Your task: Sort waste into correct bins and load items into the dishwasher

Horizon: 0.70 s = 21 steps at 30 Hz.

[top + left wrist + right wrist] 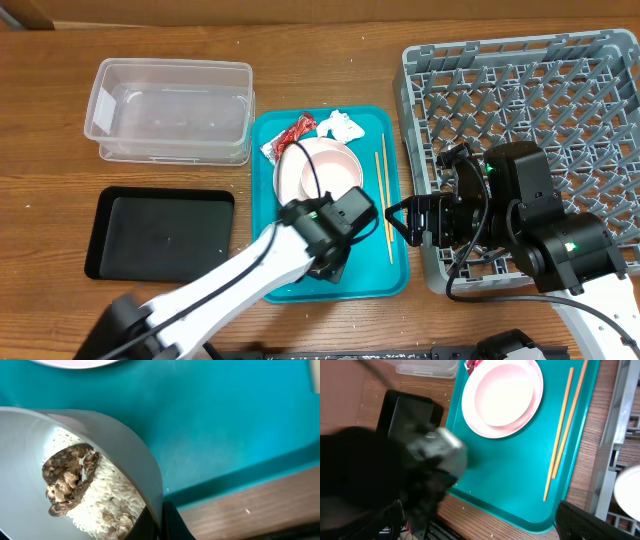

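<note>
In the left wrist view my left gripper (159,529) is shut on the rim of a white bowl (25,460), one finger on each side of its wall. The bowl holds rice (107,492) and brown scraps (67,477). It is held up over the near end of the teal tray (385,270); seen from overhead, my left gripper (328,258) hides it. The pink-white plate (318,170), red wrapper (292,135), tissue (340,125) and chopsticks (384,205) lie on that tray. My right gripper (397,222) is open and empty at the tray's right edge, beside the dishwasher rack (530,110).
The clear tub (170,110) stands at the back left, with the black tray (160,235) in front of it. In the right wrist view a white round dish (629,487) shows at the right edge by the rack. Bare wood runs along the table's front.
</note>
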Tool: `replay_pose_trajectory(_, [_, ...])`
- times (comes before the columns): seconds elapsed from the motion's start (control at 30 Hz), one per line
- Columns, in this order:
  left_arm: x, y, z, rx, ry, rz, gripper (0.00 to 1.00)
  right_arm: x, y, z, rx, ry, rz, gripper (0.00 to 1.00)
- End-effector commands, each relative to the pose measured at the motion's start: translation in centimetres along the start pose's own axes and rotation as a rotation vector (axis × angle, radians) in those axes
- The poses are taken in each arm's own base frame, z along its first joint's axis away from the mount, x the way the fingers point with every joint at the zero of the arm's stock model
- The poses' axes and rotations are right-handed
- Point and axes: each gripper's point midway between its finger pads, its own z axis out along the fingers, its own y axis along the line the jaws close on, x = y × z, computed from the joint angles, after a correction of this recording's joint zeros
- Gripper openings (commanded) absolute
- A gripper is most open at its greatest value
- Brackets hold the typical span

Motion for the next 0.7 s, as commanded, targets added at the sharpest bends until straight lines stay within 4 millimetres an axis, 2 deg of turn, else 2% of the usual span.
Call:
replay_pose_trajectory(0.0, [-0.7, 1.8, -4.2, 0.053, -0.118, -0.144, 0.04, -0.3, 0.5, -0.4, -0.012, -0.015, -0.017, 0.99])
replay_pose_trajectory(0.17, [-0.6, 7.2, -8.3, 0.106, -0.236, -0.358, 0.04, -0.3, 0.5, -0.4, -0.012, -0.015, -0.017, 1.00])
replay_pose_trajectory(0.3, [-0.3, 10.1, -9.9, 0.226, -0.293, -0.473, 0.04, -0.3, 0.5, -0.4, -0.013, -0.015, -0.017, 1.00])
replay_pose_trajectory(0.4, [0.0, 11.5, -9.5, 0.337, -0.307, -0.507, 0.04, -0.3, 0.5, -0.4, -0.012, -0.014, -0.016, 1.00])
replay_pose_trajectory(0.5, [0.0, 12.4, -8.2, 0.480, -0.322, -0.542, 0.04, -0.3, 0.5, -0.4, -0.012, -0.014, -0.016, 1.00])
replay_pose_trajectory(0.67, [-1.0, 14.3, -7.4, 0.758, -0.511, -0.573, 0.04, -0.2, 0.5, -0.4, -0.011, -0.011, -0.015, 1.00])
